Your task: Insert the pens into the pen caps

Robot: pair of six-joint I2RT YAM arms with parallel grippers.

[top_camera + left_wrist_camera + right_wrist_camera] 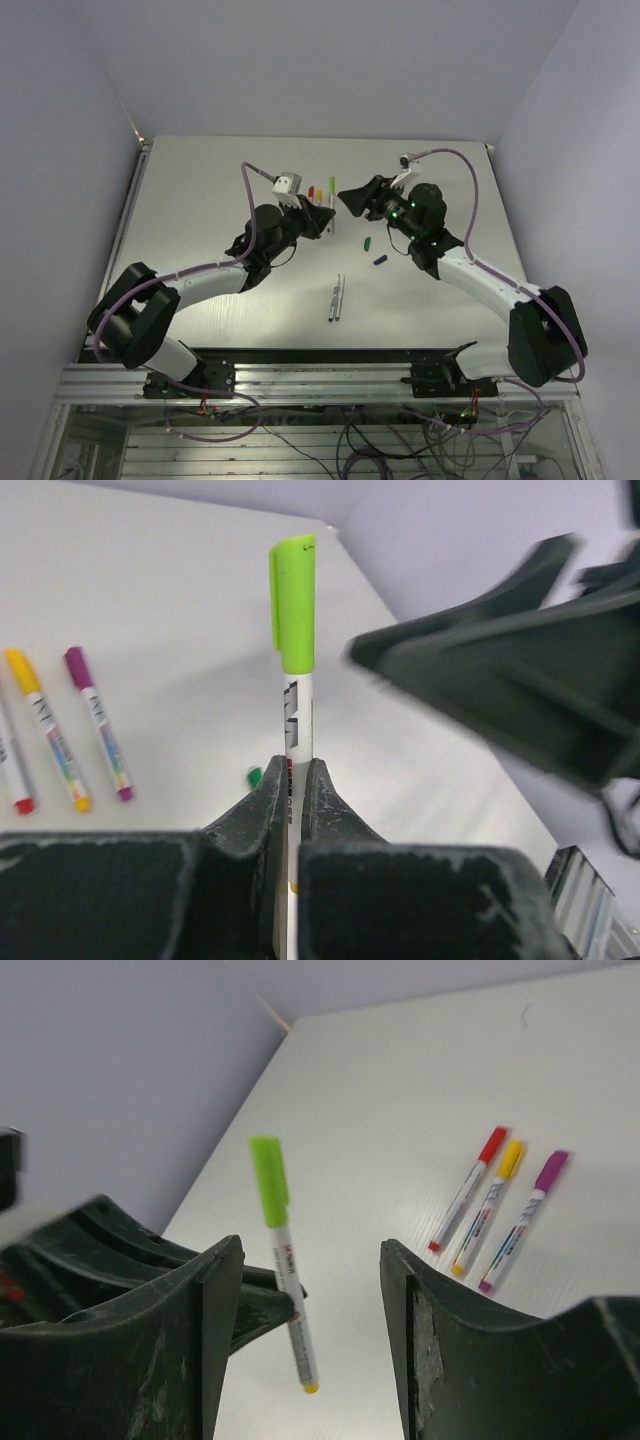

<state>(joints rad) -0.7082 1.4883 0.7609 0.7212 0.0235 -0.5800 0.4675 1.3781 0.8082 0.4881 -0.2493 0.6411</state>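
left jaws pinching slim pen (297, 720), lime cap (292, 600)

Left end effector (295, 772) pinched, right one (305, 1250) splayed

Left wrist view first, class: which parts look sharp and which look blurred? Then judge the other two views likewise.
Left wrist: the green-capped pen is sharp, while the right gripper's fingers beside it are smeared. Right wrist: slightly soft throughout, yet the three capped pens can be told apart by colour. Top external: even light, soft shadows, no glare.
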